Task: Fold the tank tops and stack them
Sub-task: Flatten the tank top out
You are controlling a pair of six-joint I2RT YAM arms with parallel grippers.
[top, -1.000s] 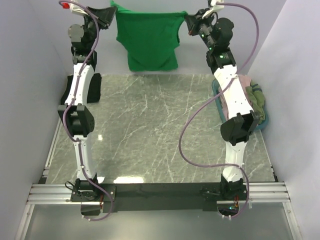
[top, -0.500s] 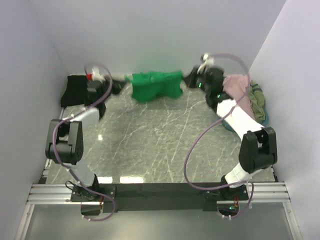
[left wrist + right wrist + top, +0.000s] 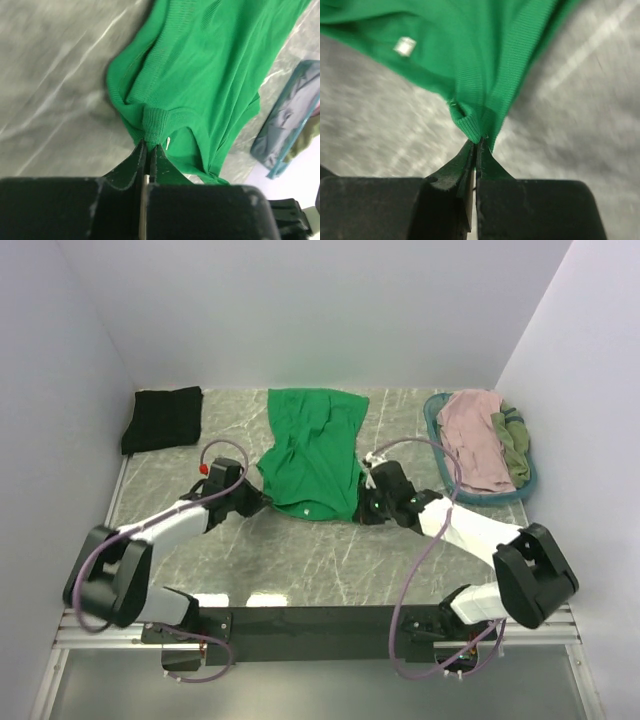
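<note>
A bright green tank top (image 3: 312,452) lies spread lengthwise on the marble table, its near end pulled toward the arms. My left gripper (image 3: 262,502) is shut on a ribbed strap at its near left corner (image 3: 156,125). At the near right corner my right gripper (image 3: 362,508) is shut on the other green strap (image 3: 470,122). A black tank top (image 3: 162,418) lies folded at the far left. Dusty pink (image 3: 472,435) and olive (image 3: 510,438) tank tops lie heaped in the basket.
The teal oval basket (image 3: 434,418) stands at the far right of the table, also showing at the right edge of the left wrist view (image 3: 280,160). Pale walls close in the back and both sides. Both arms lie low, stretched over the near table.
Both arms came down from high at the back wall and drew toward the near side, laying the hanging green top flat on the table. Both grips held throughout.
</note>
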